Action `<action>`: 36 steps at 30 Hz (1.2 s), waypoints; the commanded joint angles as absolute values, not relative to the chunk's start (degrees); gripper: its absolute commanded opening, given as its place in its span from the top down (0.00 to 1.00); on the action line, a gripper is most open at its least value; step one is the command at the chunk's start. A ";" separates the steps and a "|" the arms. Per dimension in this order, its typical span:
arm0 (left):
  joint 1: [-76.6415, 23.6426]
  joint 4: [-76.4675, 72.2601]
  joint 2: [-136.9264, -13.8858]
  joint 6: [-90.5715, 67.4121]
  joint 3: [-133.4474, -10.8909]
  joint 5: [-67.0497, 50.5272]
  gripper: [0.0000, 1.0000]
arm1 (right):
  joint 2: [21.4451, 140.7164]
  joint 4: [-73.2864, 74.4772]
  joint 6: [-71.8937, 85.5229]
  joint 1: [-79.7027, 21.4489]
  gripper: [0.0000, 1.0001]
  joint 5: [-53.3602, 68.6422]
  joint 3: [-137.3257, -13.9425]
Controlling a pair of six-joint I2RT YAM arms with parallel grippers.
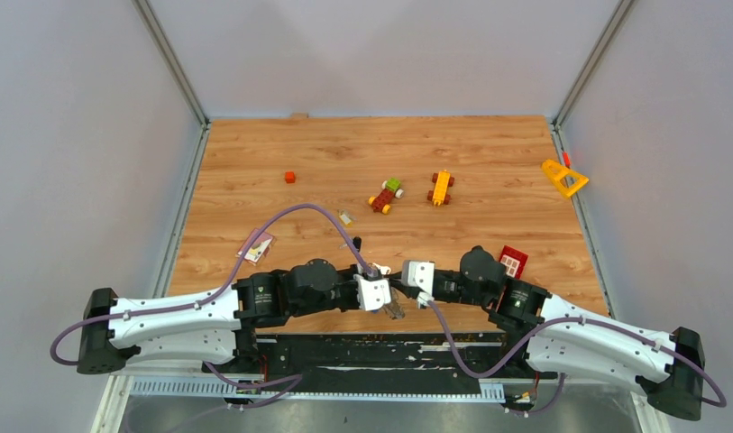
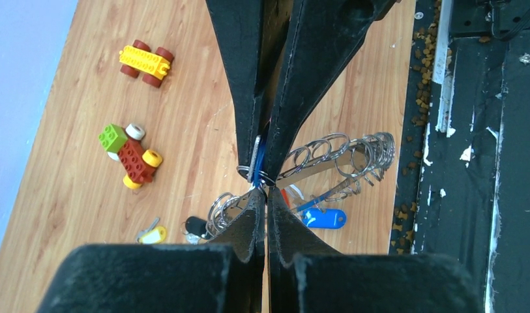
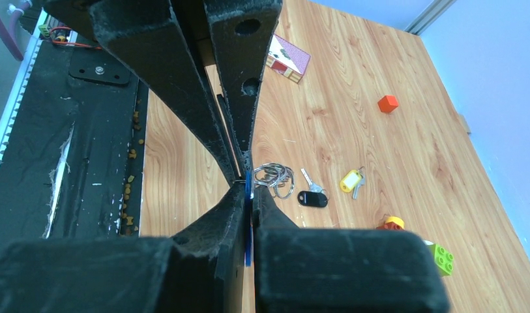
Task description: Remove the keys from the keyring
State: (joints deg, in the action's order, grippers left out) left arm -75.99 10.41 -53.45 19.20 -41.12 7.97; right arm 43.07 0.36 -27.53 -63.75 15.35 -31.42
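Both grippers meet tip to tip above the table's near edge. My left gripper (image 2: 267,190) is shut on a thin wire loop of the keyring (image 2: 340,160), a silver bunch of coiled rings that hangs to its right and left. My right gripper (image 3: 249,186) is shut on a blue-headed key (image 3: 250,195), which is pinched flat between its fingers. A second blue key tag (image 2: 324,218) dangles under the ring. A black-headed key (image 3: 312,198) and a yellow-headed key (image 3: 350,180) lie on the wood beyond the grippers, apart from the ring.
Two block vehicles (image 1: 386,195) (image 1: 441,188) and a small red cube (image 1: 289,177) sit mid-table. A yellow triangle (image 1: 563,178) lies at the right wall. A red block (image 1: 513,261) is by the right arm and a printed card (image 1: 259,246) by the left.
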 commanded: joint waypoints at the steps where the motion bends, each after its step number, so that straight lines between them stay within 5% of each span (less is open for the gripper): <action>1: -76.03 0.76 -53.22 18.29 -41.15 3.61 1.00 | 43.41 -11.62 -26.73 -64.93 1.00 25.85 -33.15; 18: -76.03 -1.84 -52.95 18.16 -40.96 3.88 1.00 | 46.01 -10.98 -27.13 -65.00 1.00 33.29 -33.77; 27: -76.03 -4.73 -50.46 16.41 -38.08 4.44 1.00 | 42.35 -10.26 -27.95 -64.92 1.00 26.57 -32.75; 36: -76.03 -10.81 -44.47 12.82 -32.74 5.71 0.66 | 35.16 -9.31 -29.65 -64.98 1.00 19.89 -30.82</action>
